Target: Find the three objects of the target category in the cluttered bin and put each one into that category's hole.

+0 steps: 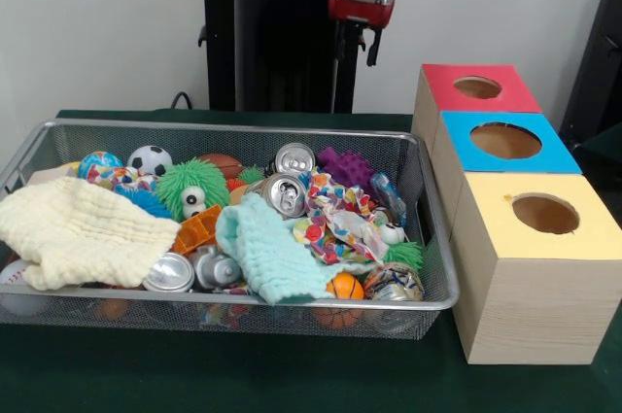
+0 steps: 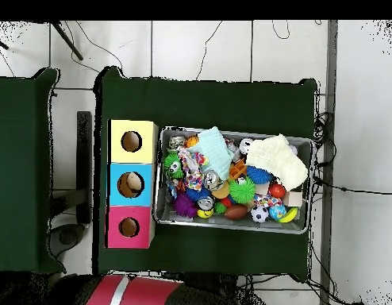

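Note:
The wire mesh bin stands on the green table, also in the overhead view. It is full of clutter: silver cans, a soccer ball, a small orange ball, a green fuzzy toy with eyes, a purple spiky toy, a pale yellow cloth and a teal cloth. Beside the bin stand three wooden boxes with a round hole each: red top, blue top, yellow top. The arm's end hangs drawn back in front of the pedestal, beyond the bin.
In the overhead view the boxes stand in a row left of the bin: yellow, blue, red. Something pale shows inside the blue box's hole. The red arm lies at the bottom edge, off the table. Cables run on the floor.

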Tool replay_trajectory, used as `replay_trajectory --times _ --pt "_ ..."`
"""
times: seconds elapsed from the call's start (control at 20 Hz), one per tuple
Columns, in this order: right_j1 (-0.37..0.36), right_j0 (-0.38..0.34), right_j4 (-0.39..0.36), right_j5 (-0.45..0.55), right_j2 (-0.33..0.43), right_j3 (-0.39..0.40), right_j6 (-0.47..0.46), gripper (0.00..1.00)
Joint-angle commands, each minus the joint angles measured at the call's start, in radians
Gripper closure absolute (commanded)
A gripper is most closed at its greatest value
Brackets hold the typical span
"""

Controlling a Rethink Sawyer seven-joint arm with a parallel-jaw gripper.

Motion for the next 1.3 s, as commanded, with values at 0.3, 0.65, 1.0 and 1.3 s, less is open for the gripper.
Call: replay_trajectory --times 0.3,0.65,1.0,1.3 --pt "0.050 0.018 0.133 0.128 0.135 -0.098 0.263 0.00" --pt "0.150 -0.008 0.098 0.082 0.119 -0.162 0.250 0.00" --pt "0.232 -0.096 -0.006 0.031 0.048 -0.193 0.206 0.00" --pt "0.264 -0.165 -0.078 0.011 0.005 -0.218 0.174 0.00"
